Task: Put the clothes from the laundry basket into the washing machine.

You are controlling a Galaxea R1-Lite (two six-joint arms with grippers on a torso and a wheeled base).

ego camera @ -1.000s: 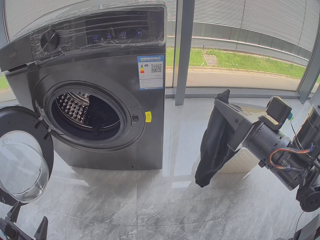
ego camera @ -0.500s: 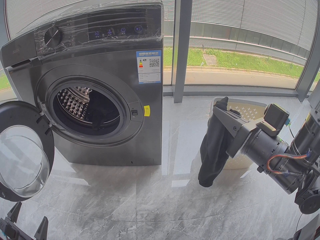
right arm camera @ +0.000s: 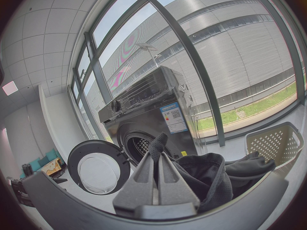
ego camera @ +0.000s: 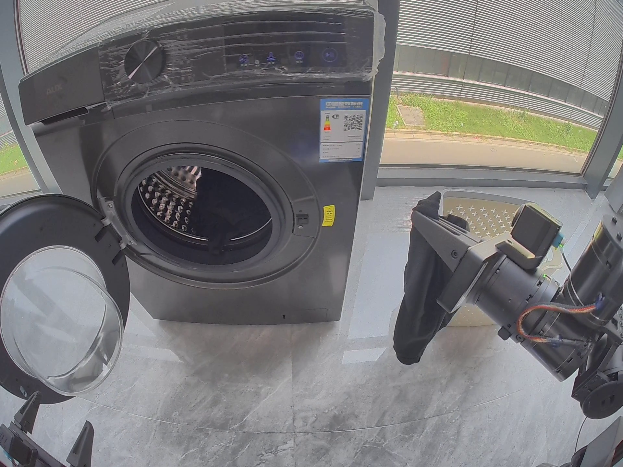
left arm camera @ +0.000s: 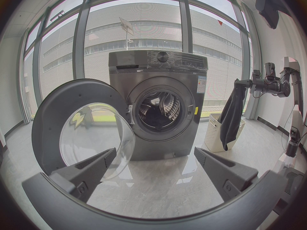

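— What do we have nearest us?
— Our left gripper, high above the grey marble floor, its fingers spread wide with nothing between them. Just past it, the round glass-centred door stands open.
— And our right?
— Our right gripper is pinched tight on a black fabric garment, which hangs down just in front of the cream perforated plastic laundry basket.
— Farthest?
— The dark grey front-loading washing machine, at the floor's window edge.
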